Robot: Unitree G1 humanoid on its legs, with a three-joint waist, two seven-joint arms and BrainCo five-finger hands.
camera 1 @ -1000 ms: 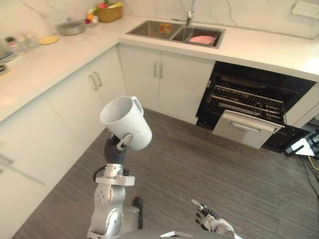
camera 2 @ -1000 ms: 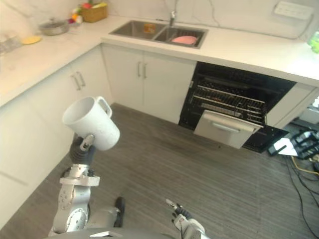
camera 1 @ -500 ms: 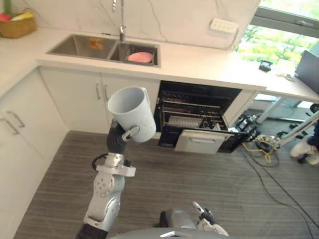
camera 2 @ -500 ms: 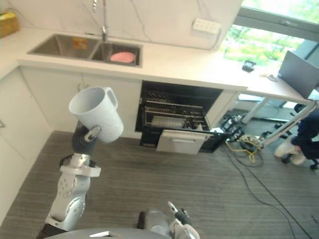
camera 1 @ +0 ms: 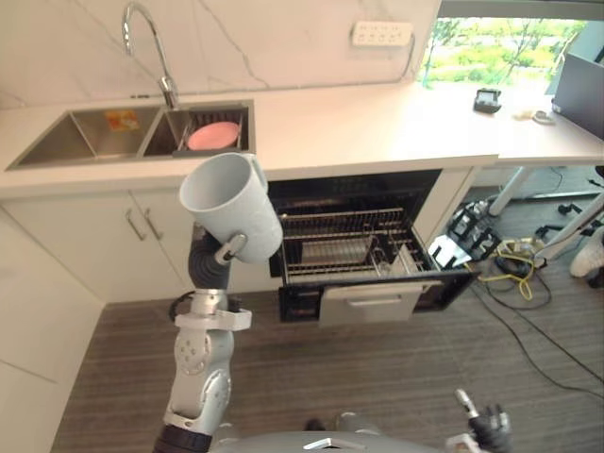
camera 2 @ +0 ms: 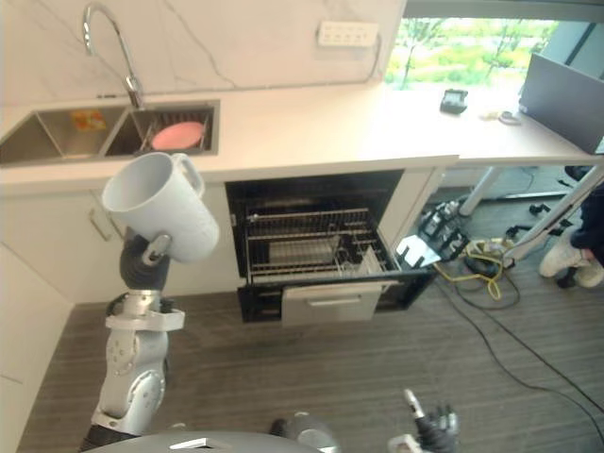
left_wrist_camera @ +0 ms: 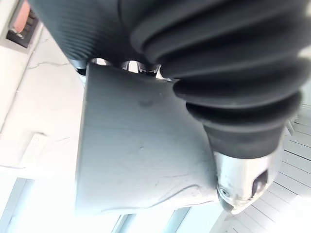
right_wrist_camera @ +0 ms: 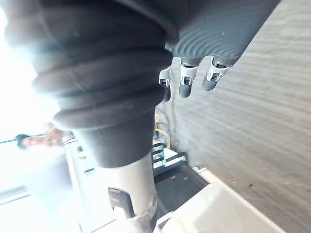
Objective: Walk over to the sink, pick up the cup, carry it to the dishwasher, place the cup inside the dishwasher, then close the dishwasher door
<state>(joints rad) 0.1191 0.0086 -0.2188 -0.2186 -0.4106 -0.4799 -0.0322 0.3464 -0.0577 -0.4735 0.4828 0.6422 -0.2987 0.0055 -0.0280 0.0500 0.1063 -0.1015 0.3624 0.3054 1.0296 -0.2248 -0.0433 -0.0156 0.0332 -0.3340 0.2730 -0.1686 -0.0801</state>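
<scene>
Since the earlier pictures the whole view has swung round, which is the camera turning and not the kitchen: the open dishwasher (camera 1: pixel 363 236) now sits in the middle of the frame instead of off to the right, and the sink (camera 1: pixel 85 142) has shifted to the upper left. The white cup (camera 1: pixel 231 208) is left of centre, held up in the left hand (camera 1: pixel 209 267), whose thumb is pressed on the cup's wall with the fingers wrapped behind it. It is tilted, mouth toward the upper left, base toward the lower right, handle on the far side. In the picture the dishwasher rack (camera 1: pixel 344 247) lies just right of the cup and a little lower, so the left arm is clearly the nearer one. The pale door (camera 1: pixel 371 305) hangs open below the rack and would probably have to be reached over. Nothing seems to stand on the floor between robot and dishwasher, while cables (camera 1: pixel 510 269) lie off to the right. Low at the lower right, the right hand (camera 1: pixel 481 429) is empty with its fingers (right_wrist_camera: pixel 187 77) loosely straight.
</scene>
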